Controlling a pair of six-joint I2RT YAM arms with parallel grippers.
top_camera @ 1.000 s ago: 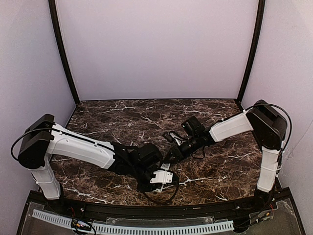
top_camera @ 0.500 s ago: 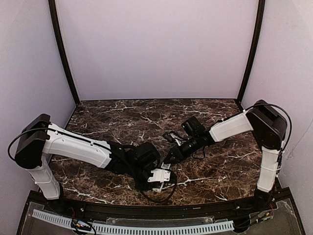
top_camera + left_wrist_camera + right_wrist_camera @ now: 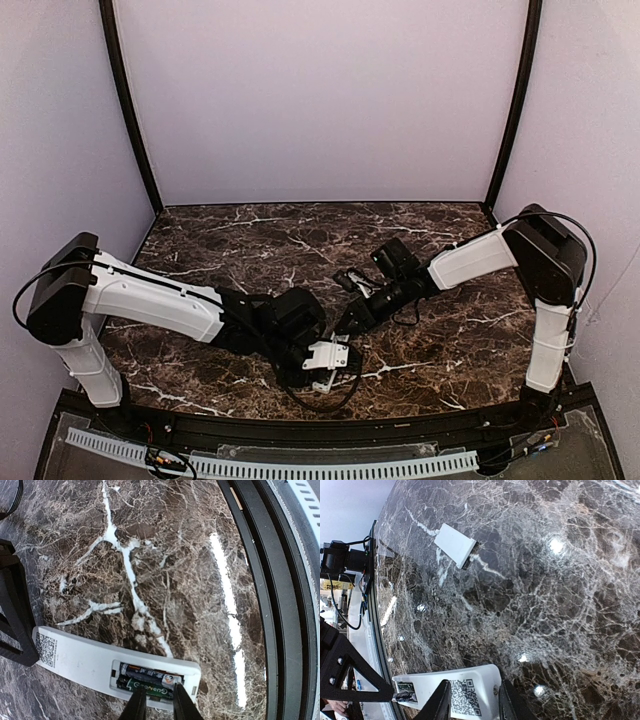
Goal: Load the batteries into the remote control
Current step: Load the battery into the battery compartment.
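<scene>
Marble (image 3: 545, 605); remote control (image 3: 470, 692) between right fingers (image 3: 441, 705)

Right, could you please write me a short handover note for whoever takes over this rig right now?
Left gripper: fingers a little apart, tips at the green-labelled battery; I cannot tell whether it grips.
Right gripper: at the QR-code end of the remote control; clamped or not is unclear.
The remote lies back up on the table, compartment open.
Done: the black battery and the green-labelled one both lie in the compartment.
Left: probably check both are fully seated, then refit the battery cover, which lies apart on the table.
</scene>
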